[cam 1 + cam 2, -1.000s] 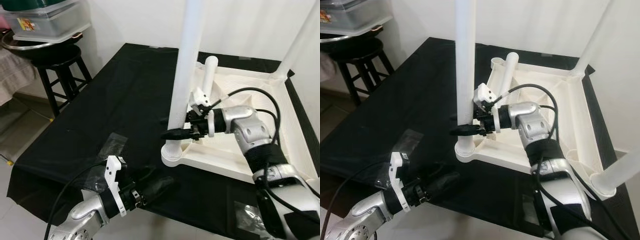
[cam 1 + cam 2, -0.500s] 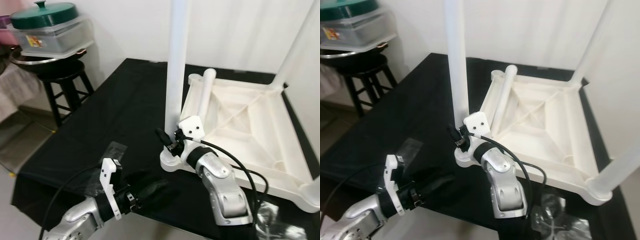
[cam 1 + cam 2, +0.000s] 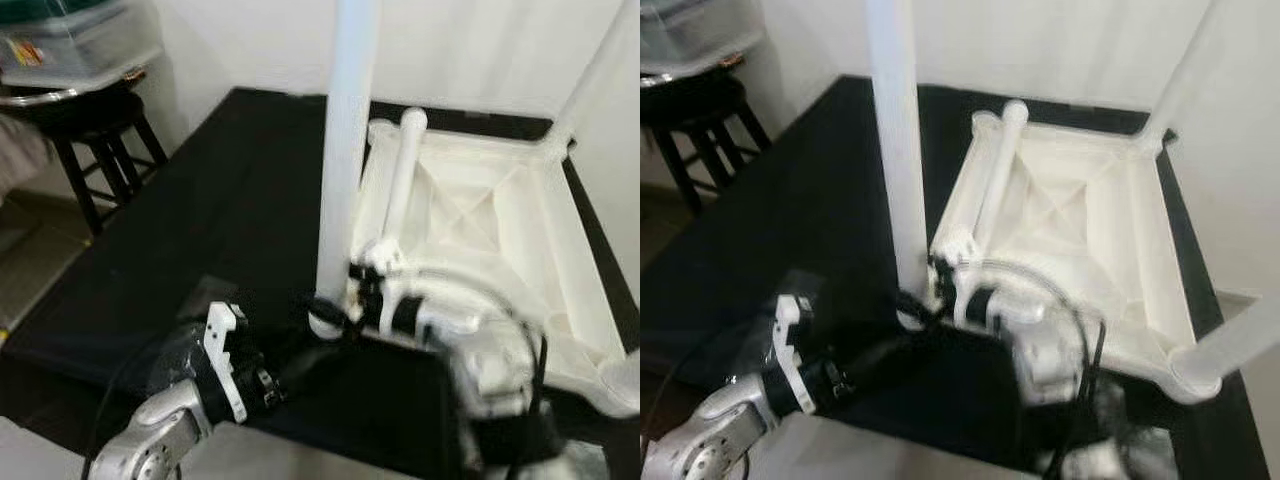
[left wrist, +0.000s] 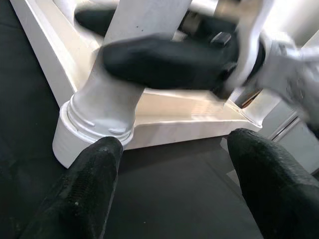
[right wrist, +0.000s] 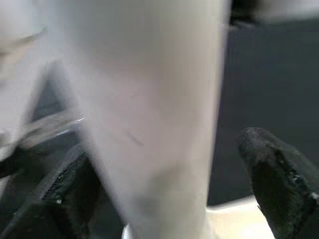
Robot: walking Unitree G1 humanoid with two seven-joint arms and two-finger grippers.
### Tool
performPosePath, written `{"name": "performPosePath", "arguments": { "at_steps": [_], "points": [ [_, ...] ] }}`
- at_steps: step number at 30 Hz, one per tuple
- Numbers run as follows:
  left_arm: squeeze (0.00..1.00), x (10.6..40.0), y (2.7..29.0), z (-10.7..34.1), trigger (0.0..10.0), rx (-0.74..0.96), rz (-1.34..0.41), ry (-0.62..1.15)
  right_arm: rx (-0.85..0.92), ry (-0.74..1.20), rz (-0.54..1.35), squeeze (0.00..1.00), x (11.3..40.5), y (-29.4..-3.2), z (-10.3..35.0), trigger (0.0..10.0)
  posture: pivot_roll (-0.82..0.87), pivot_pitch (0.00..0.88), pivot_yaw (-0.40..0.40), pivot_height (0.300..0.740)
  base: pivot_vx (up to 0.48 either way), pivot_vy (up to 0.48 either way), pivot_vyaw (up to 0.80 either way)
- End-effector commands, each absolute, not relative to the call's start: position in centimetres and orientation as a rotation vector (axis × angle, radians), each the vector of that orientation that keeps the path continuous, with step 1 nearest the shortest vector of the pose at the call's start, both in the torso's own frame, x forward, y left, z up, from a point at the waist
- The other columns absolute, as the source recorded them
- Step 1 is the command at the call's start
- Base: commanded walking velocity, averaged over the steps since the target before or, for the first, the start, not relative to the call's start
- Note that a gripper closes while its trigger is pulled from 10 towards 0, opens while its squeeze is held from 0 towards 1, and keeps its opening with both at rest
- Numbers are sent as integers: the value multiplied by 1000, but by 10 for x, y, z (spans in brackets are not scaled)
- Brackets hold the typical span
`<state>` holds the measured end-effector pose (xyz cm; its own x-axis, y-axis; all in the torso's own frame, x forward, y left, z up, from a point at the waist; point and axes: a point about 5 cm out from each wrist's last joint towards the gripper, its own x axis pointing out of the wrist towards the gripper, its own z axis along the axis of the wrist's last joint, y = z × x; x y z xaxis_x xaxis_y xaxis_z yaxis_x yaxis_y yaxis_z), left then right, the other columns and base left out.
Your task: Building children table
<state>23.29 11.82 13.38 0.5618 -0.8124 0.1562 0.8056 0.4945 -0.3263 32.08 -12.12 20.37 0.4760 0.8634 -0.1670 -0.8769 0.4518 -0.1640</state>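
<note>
A white children's table [image 3: 470,215] lies upside down on a black cloth. One white leg [image 3: 340,150] stands upright in its near left corner socket [image 4: 94,124]. A loose leg [image 3: 402,175] rests inside the tabletop. My right gripper [image 3: 328,306] is at the base of the upright leg, open, with the leg [image 5: 149,99] between its fingers [image 5: 279,174]. My left gripper [image 4: 174,169] is open low on the cloth, just in front of the socket and apart from it. The head views are blurred.
More upright legs stand at the far right corner [image 3: 590,80] and the near right corner [image 3: 1230,345]. A black stool [image 3: 95,130] with a plastic container [image 3: 70,45] stands at the left. A clear plastic bag [image 3: 185,325] lies by my left arm. The cloth's near edge is close.
The head camera has shifted and blurred. My right gripper has come down the upright leg to its base. My left gripper has moved closer to the socket.
</note>
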Motion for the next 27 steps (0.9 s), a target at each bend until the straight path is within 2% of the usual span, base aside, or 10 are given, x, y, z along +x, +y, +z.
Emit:
{"name": "performPosePath", "arguments": {
  "at_steps": [1,6,11,12,13,20,27],
  "points": [
    [0,230,117,133,10000,-380,-985,24,-222,67,1133,0,324,-125,201,10000,13,158,-21,740,0,0,0],
    [0,227,116,133,10000,-382,-985,24,-244,84,1257,0,342,-135,217,10000,31,154,-28,740,0,0,0],
    [0,226,116,132,10000,-380,-983,27,-258,87,1358,0,356,-131,233,10000,47,150,-30,740,0,0,0],
    [0,225,116,132,10000,-379,-983,28,-256,93,1381,0,358,-129,236,7961,49,149,-30,740,0,0,0],
    [0,225,116,132,10000,-378,-982,29,-252,116,1428,0,358,-128,237,0,54,148,-30,740,0,0,0],
    [0,223,116,132,10000,-377,-980,31,-241,140,1485,0,360,-131,239,0,54,150,-27,740,0,0,0],
    [0,223,116,132,10000,-381,-984,33,-240,144,1447,0,355,-155,226,0,34,156,-20,740,0,0,0]
  ]
}}
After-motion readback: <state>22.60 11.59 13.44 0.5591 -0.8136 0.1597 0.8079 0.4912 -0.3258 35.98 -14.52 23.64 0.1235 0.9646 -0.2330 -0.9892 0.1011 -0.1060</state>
